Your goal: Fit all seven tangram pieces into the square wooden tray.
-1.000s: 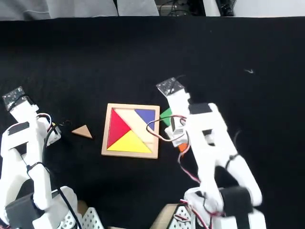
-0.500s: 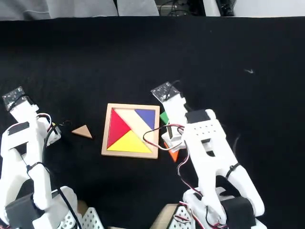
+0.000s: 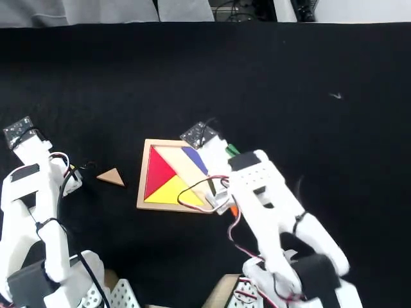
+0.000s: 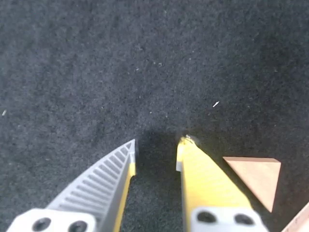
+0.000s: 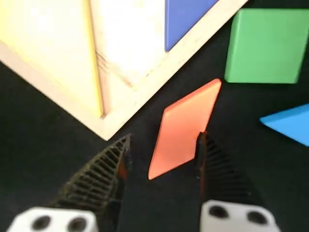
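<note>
The square wooden tray (image 3: 149, 196) holds a red triangle (image 3: 156, 169), a yellow triangle (image 3: 167, 190) and a blue piece (image 3: 194, 157). My right gripper (image 5: 163, 140) is open just off the tray's corner (image 5: 130, 104), and its fingers straddle an orange parallelogram (image 5: 183, 128) lying flat on the cloth. Close by are a green square (image 5: 268, 46) and a light blue triangle (image 5: 289, 125). In the high view that arm (image 3: 257, 192) covers the tray's right edge. A tan triangle (image 3: 111, 177) lies left of the tray, beside my open left gripper (image 4: 155, 150), which holds nothing.
Black cloth covers the table (image 3: 308, 96), with wide free room at the back and right. The left arm (image 3: 32, 186) stands at the left edge. The arm bases and a perforated bracket (image 3: 122, 295) sit along the front edge.
The right arm has swung left and forward, now overlapping the tray's right edge and hiding most of the green and orange pieces from above. The left arm has not moved.
</note>
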